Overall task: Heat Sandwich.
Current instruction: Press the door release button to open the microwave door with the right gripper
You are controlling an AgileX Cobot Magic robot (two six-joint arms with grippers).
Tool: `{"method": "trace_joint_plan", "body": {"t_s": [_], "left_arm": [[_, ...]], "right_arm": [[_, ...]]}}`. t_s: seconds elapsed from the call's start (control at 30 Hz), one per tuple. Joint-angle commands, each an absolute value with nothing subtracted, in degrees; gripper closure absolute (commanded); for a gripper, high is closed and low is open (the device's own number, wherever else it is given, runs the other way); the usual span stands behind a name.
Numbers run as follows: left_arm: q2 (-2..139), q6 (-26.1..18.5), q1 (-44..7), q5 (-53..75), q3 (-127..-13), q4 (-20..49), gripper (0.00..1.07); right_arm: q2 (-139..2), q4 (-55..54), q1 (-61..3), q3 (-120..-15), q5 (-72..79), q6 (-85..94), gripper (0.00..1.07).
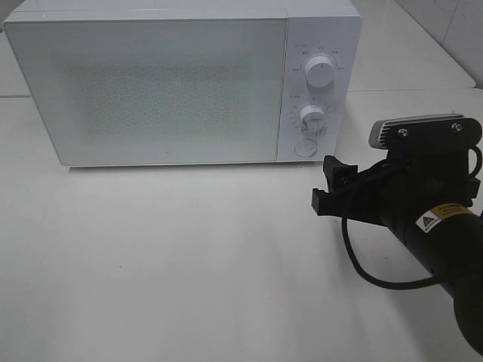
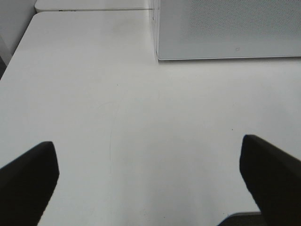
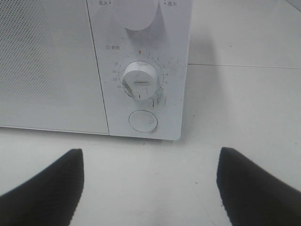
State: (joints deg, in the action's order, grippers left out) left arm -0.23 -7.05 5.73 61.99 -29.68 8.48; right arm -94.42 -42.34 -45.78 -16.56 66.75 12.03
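**Sandwich nowhere in sight, right arm eyeing the controls**

So the sandwich doesn't show up in any of the three views. It's not on the bench (image 1: 189, 256), and the microwave (image 1: 151, 83) door is shut and frosted, so I can't tell if it's inside. My guess is that it is, but that's only a guess.

The microwave sits toward the far edge of the bench. The right gripper (image 1: 326, 183) hangs over the bench's right side, just in front of the control panel. Its fingers (image 3: 42, 188) are spread wide with nothing between them, pointed at the timer knob (image 3: 139, 81) and the round button (image 3: 142, 120) under it.

The left gripper (image 2: 150, 183) hovers over bare bench toward the left edge, fingers also spread and not holding anything.

Looks to me like the controls step: either setting the timer or pressing the button. For the knob, the next move calls for easing forward, centring the fingers around it, closing and twisting. The button just wants a straight poke with one fingertip.
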Motion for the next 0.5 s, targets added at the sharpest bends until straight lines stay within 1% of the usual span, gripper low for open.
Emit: {"method": "trace_joint_plan", "body": {"t_s": [0.03, 0.13, 0.27, 0.3, 0.4, 0.47, 0.5], "left_arm": [[-1.4, -6.8, 5.4, 61.5, -29.6, 8.7, 0.07], [-1.4, -6.8, 5.4, 61.5, -29.6, 8.7, 0.07], [-1.4, -6.8, 5.4, 61.5, -29.6, 8.7, 0.07], [-1.4, -6.8, 5.4, 61.5, -29.6, 8.7, 0.07], [-1.4, -6.8, 5.4, 61.5, -29.6, 8.7, 0.07], [-1.4, -6.8, 5.4, 61.5, -29.6, 8.7, 0.07], [-1.4, -6.8, 5.4, 61.5, -29.6, 8.7, 0.07]], "right_arm": [[-94.4, -43.1, -46.3, -17.0, 66.9, 11.6, 0.32], [-94.4, -43.3, -46.3, -17.0, 66.7, 9.2, 0.32], [-94.4, -43.3, -46.3, -17.0, 66.3, -2.5, 0.32], [-94.4, -43.3, -46.3, -17.0, 66.3, -2.5, 0.32], [-94.4, -43.3, -46.3, -17.0, 66.2, -15.4, 0.32], [-94.4, -43.3, -46.3, -17.0, 66.2, -18.3, 0.33], [-94.4, -43.3, -46.3, -17.0, 66.2, -26.2, 0.34]]}}
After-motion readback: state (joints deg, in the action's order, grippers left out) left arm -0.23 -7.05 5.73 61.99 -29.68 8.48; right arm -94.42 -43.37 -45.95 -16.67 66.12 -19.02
